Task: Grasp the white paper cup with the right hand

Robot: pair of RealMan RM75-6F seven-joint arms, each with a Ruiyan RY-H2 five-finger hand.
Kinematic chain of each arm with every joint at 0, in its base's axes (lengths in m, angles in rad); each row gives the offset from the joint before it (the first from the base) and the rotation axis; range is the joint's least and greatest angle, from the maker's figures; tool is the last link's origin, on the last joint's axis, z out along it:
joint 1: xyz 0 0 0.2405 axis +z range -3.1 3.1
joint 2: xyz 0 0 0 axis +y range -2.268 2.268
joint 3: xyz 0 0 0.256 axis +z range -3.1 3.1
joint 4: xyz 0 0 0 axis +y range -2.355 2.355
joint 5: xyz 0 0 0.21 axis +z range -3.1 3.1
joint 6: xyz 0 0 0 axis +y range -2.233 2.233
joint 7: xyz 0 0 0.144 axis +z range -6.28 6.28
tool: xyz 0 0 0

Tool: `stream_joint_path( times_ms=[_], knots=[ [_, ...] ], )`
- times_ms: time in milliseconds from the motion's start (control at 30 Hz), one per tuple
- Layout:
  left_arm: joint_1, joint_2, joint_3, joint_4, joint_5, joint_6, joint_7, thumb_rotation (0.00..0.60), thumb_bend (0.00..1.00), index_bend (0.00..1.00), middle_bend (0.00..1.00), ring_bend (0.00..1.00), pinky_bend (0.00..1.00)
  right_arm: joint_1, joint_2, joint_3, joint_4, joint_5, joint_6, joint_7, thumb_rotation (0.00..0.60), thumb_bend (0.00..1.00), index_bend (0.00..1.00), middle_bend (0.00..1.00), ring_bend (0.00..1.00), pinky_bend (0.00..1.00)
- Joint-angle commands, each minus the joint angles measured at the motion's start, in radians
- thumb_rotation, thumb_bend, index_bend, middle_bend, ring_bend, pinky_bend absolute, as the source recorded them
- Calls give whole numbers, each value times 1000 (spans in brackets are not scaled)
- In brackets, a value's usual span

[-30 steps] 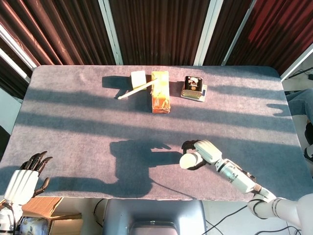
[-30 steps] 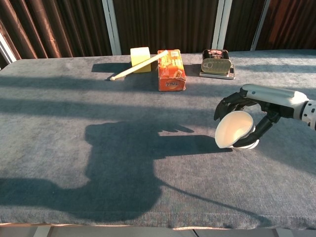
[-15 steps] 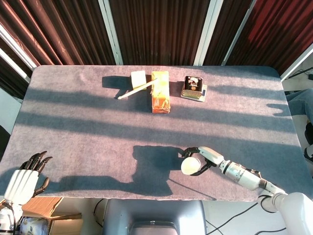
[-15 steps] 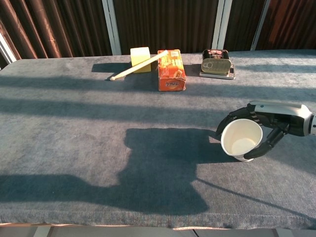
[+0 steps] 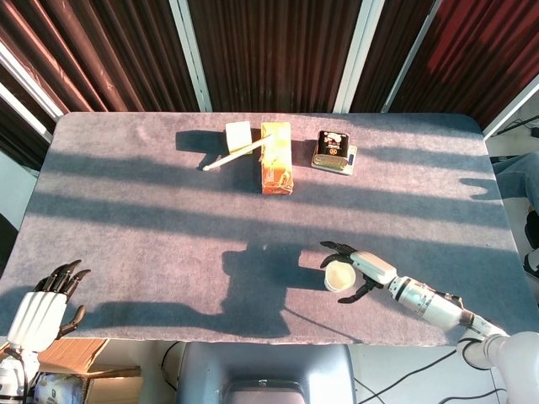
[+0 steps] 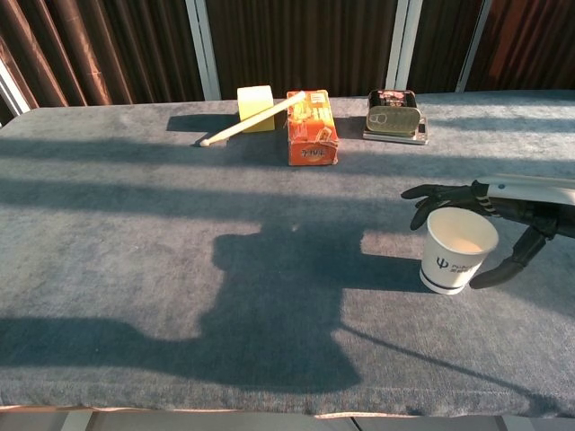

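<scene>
The left hand [image 5: 38, 313] hangs off the bench's [image 5: 126, 219] near-left corner, fingers apart, holding nothing. Far back sit a yellow block [image 6: 255, 107], a wooden stick [image 6: 252, 118], an orange carton [image 6: 311, 127] and a tin [image 6: 393, 115]. Near the front right, the white paper cup [image 6: 457, 250] stands upright, the right hand [image 6: 503, 215] spread loosely around it, released.

— What sort of place is this?

— A robot test bench, staged rather than lived in: a table [image 5: 126, 219] under grey felt, backed by dark ribbed panels [image 5: 269, 50] with pale uprights.

— What shows it?

— Props set in a row: a yellow block [image 6: 255, 106], an orange carton [image 6: 311, 127], a tin [image 6: 393, 115]. Cables [image 5: 396, 370] trail below the table's front edge.
</scene>
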Motion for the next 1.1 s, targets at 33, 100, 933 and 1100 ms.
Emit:
stream_joint_path(
  times_ms=[33,100,933,1100],
  knots=[
    [0,0,0,0,0,1,1,600,404,202,73,118,288,-5,47,-7,-49,-3,9,-65,600,223,265,12,0,14],
    [1,1,0,0,0,2,-2,600,404,202,73,118,288,-9,82,-10,-84,-8,20,-125,600,223,155,0,0,0],
    [6,-13,-4,11,15,27,11,600,405,202,72,110,288,-448,276,237,-689,408,367,-1362,600,210,0,0,0,96],
    [6,-16,-4,15,19,31,10,600,404,202,72,105,288,-463,276,242,-696,387,363,-1370,600,210,0,0,0,97]
  ],
)
